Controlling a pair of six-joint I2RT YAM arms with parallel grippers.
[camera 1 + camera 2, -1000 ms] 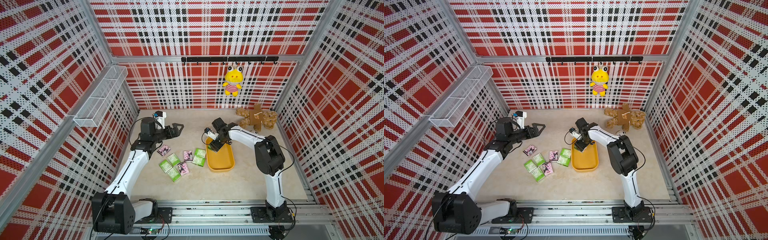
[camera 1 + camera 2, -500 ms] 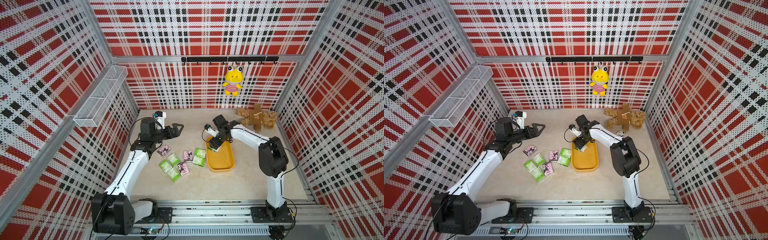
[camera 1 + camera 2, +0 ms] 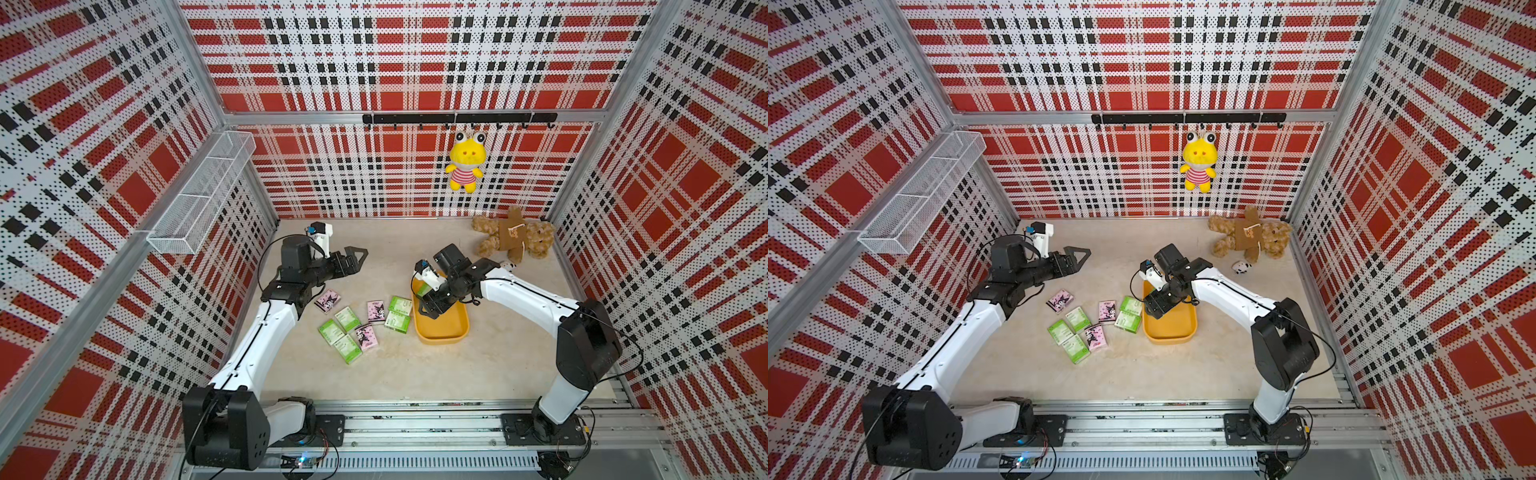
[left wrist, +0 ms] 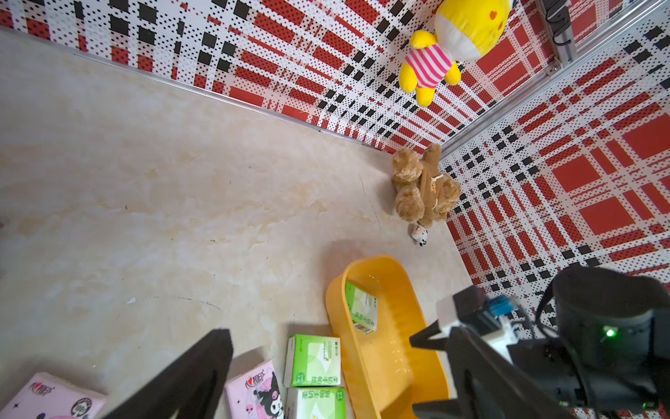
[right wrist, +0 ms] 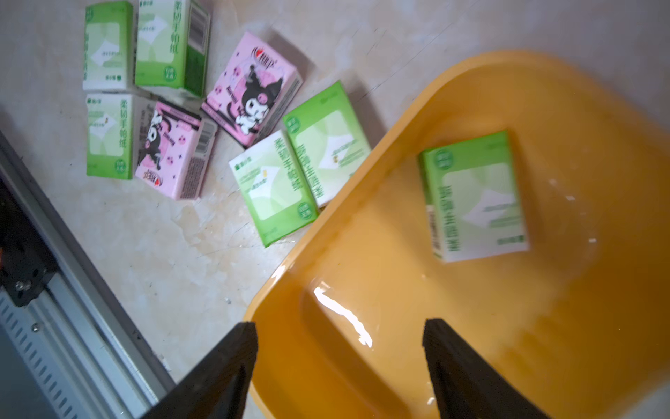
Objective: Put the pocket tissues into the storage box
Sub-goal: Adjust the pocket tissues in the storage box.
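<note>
Nearest the arm bases, the bare beige stone-look table [image 3: 415, 382] gives way to the loose pocket tissues [image 3: 347, 348]. There are eight small flat soft packs, green-and-white or pink with a dark cartoon figure, scattered between the two arms. Just to their right sits the shallow yellow-orange plastic storage box [image 3: 442, 338], its long axis running near to far. The right pincer [image 5: 340, 326] hangs over the box, released, its jaws spread with nothing between them. Beyond it, toward the box's far end, one green-and-white pack [image 5: 475, 196] lies flat on the box floor, so one pack looks stowed and eight are left to move. The next move turns on the pair of green-and-white packs [image 3: 400, 305] just beside the box's left wall. They lie to the right pincer's left, long sides together and slanted to that wall, and the right arm is plainly the nearer. Farther back on the left, the left pincer [image 3: 360, 259] hovers above bare table, jaws apart and empty, closest to a lone pink pack [image 3: 327, 300]. Farthest off, a brown teddy bear [image 3: 513, 239] lies by the back wall, with a yellow plush toy [image 3: 465, 166] hanging above it.
</note>
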